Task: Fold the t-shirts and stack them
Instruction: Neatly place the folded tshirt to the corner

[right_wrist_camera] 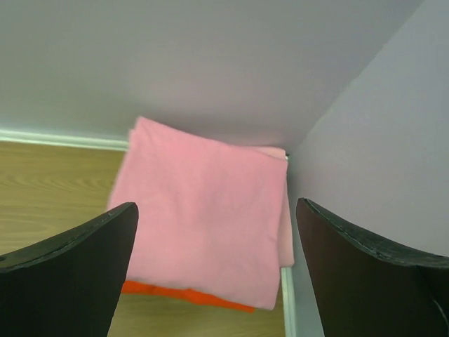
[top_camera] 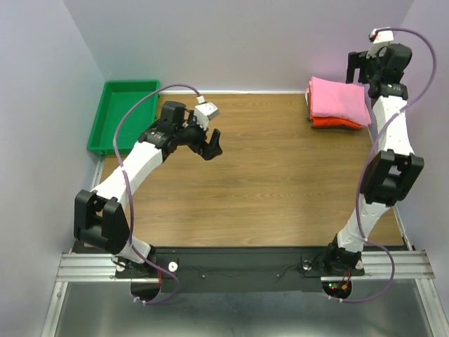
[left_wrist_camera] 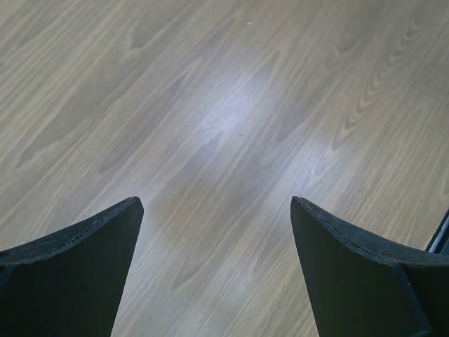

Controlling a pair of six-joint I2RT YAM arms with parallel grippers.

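A folded bubblegum pink t-shirt (top_camera: 338,100) lies on top of a folded orange-red t-shirt (top_camera: 335,123) in a stack at the table's back right corner. In the right wrist view the pink t-shirt (right_wrist_camera: 203,217) covers the orange-red one (right_wrist_camera: 186,296), and a paler pink edge (right_wrist_camera: 285,239) shows at its right side. My right gripper (top_camera: 356,70) (right_wrist_camera: 217,205) is open and empty, held above the stack near the corner walls. My left gripper (top_camera: 210,145) (left_wrist_camera: 217,200) is open and empty over bare wooden table at the left. No dark t-shirt shows.
A green plastic tray (top_camera: 98,130) stands at the back left beside the left wall. Pale walls close in the table at the back and both sides. The wooden table top (top_camera: 280,175) stretches between the arms.
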